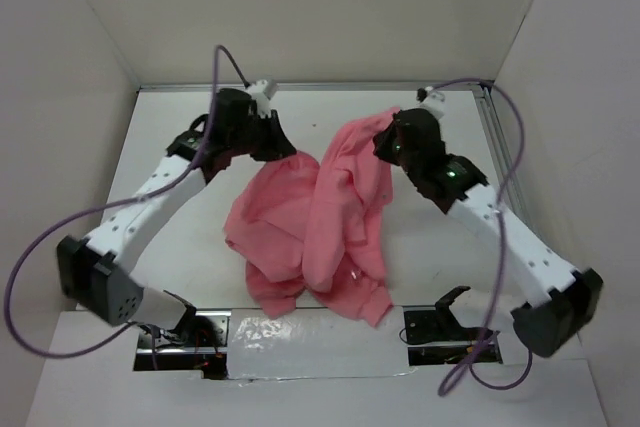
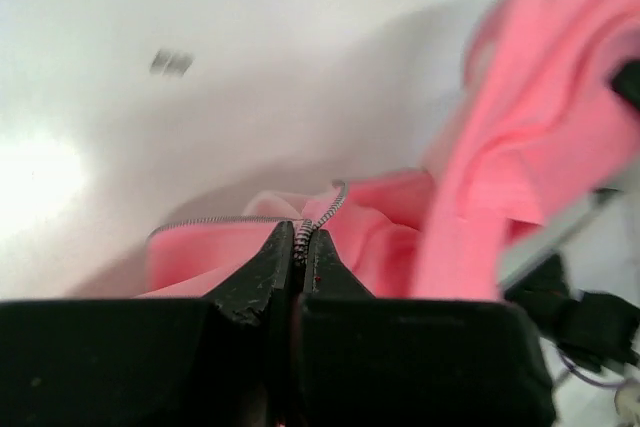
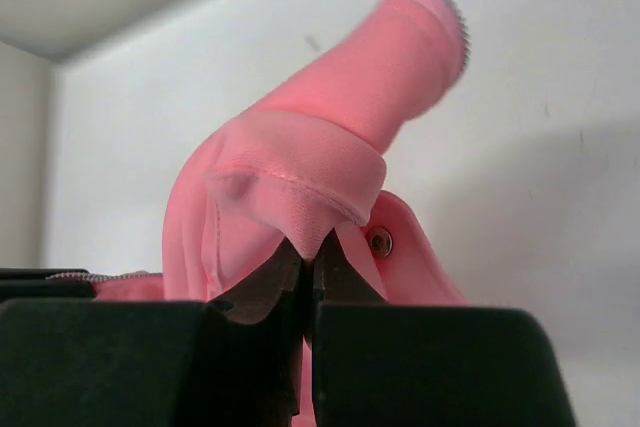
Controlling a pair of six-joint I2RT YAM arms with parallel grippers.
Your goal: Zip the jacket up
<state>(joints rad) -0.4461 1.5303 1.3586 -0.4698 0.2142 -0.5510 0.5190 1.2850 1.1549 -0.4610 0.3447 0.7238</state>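
While jacket (image 1: 320,217) is hanging between both arms over table (image 1: 180,247) centre, lower folds trailing on surface, left gripper (image 2: 303,245) is pinching zipper teeth (image 2: 322,215), jaws clamped together on them. Right gripper (image 3: 312,259) is gripping folded fabric edge beside metal snap (image 3: 380,241), jaws closed tight on cloth. Both arms are reaching forward, wrists angling inward. Far fabric in left wrist view is blurring; fingertips in top view are hiding behind cloth.

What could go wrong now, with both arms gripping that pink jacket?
1. The left end effector pinches only the thin zipper edge, so it could slip out.
2. The right end effector grips a bunched fold of the jacket near a snap; pulling may twist the front instead of aligning the zipper halves.
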